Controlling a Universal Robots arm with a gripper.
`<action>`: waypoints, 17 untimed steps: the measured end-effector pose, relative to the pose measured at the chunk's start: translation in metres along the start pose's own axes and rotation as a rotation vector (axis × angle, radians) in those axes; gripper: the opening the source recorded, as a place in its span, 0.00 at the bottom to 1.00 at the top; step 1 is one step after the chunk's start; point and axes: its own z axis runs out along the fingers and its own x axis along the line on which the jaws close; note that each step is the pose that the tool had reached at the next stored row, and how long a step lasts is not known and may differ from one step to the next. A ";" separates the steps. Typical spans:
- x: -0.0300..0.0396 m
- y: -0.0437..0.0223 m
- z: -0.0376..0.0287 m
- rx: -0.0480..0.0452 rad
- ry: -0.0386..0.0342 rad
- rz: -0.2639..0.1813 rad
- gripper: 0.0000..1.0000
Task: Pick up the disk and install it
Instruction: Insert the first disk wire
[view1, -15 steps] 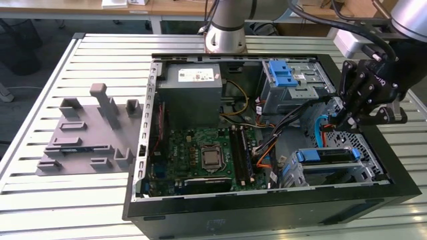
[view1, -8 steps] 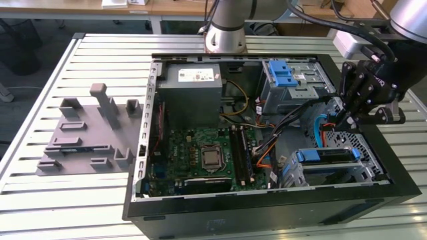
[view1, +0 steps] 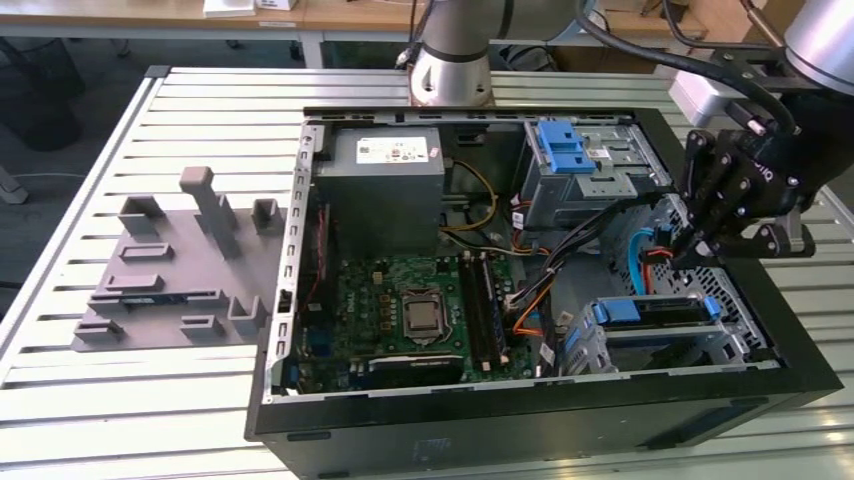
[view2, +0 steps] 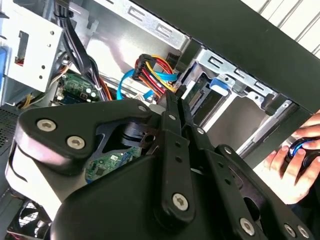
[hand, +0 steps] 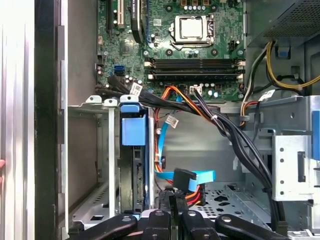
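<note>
Open desktop computer case (view1: 534, 425) lying on a slatted metal worktop (view1: 160, 400). Inside, at the exterior view's right, gripper (hand: 172, 197) lowered among orange and blue cables (hand: 192, 179), jaws pressed narrow together with a cable connector between them. Just beside, disk (view1: 654, 312) standing on edge within the metal drive cage (view1: 727, 345), blue carrier tab uppermost; apparently seated, not held. Probably dense and stiff for its size, with smooth metal faces likely to slip and internals that dislike knocks. Best taken across the blue plastic rails or by the tab, away from the connector end. Motherboard (view1: 400, 310) nearby; power supply (view1: 380, 190) beyond.
</note>
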 end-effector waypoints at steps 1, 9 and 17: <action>0.0017 0.0000 0.0007 -0.0017 0.0000 0.000 0.16; 0.0151 -0.0004 0.0070 -0.0156 -0.0003 0.000 0.16; 0.0160 -0.0004 0.0086 -0.0235 -0.0402 0.001 0.16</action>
